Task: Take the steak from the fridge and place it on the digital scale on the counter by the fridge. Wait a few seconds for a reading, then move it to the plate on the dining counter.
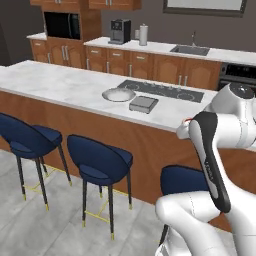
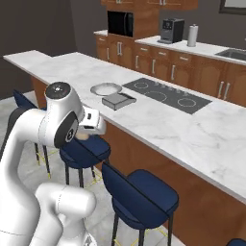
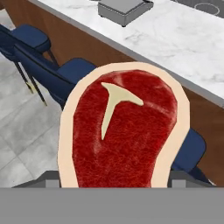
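Observation:
The steak (image 3: 124, 131), red with a pale rim and a T-shaped bone mark, fills the middle of the hand view, and my gripper (image 3: 113, 183) is shut on its lower end. The hand (image 2: 87, 130) hovers in front of the dining counter (image 2: 158, 120), above the stools, with a pale edge of the steak (image 2: 83, 137) under it. On the counter lie the round plate (image 1: 118, 94) (image 2: 106, 89) and, touching or nearly touching it, the grey digital scale (image 1: 143, 104) (image 2: 118, 100) (image 3: 124, 9). The fridge is out of view.
Blue stools (image 1: 100, 160) (image 2: 139, 192) line the counter's wood front below my hand. A black cooktop (image 1: 162, 90) is set in the counter behind the scale. The rear counter carries a sink (image 1: 190, 49), a coffee machine (image 1: 119, 31) and a paper roll (image 1: 143, 35).

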You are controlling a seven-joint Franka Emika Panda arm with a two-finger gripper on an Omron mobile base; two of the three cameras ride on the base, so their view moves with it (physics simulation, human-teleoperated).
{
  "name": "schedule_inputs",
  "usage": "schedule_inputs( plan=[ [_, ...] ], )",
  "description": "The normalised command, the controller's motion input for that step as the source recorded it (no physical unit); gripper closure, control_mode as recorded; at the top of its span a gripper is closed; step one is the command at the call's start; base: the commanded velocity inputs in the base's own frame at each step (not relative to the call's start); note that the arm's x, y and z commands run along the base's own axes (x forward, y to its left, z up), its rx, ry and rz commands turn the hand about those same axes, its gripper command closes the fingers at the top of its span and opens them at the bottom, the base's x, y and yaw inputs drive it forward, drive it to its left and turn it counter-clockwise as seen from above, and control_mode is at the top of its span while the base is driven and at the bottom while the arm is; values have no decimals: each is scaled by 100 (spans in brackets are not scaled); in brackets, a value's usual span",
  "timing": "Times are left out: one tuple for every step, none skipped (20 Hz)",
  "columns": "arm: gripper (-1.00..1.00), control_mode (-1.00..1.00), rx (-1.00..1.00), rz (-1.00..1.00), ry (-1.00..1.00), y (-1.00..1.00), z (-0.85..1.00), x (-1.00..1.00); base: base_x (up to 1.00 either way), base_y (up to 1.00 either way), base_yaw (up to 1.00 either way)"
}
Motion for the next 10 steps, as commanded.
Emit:
schedule_inputs(
  plan=[
    [100, 100, 0, 0, 0, 0, 0, 0, 59, 42, -9],
    [100, 100, 0, 0, 0, 0, 0, 0, 51, 41, -12],
    [100, 100, 0, 0, 0, 0, 0, 0, 44, 38, -16],
    [100, 100, 0, 0, 0, 0, 0, 0, 39, 34, -19],
    [100, 100, 0, 0, 0, 0, 0, 0, 31, 33, -21],
    [100, 100, 0, 0, 0, 0, 0, 0, 35, 31, -25],
    [100, 100, 0, 0, 0, 0, 0, 0, 33, 30, -26],
    [100, 100, 0, 0, 0, 0, 0, 0, 34, 30, -28],
    [100, 100, 0, 0, 0, 0, 0, 0, 29, 30, -28],
    [100, 100, 0, 0, 0, 0, 0, 0, 29, 26, -29]
  ],
)
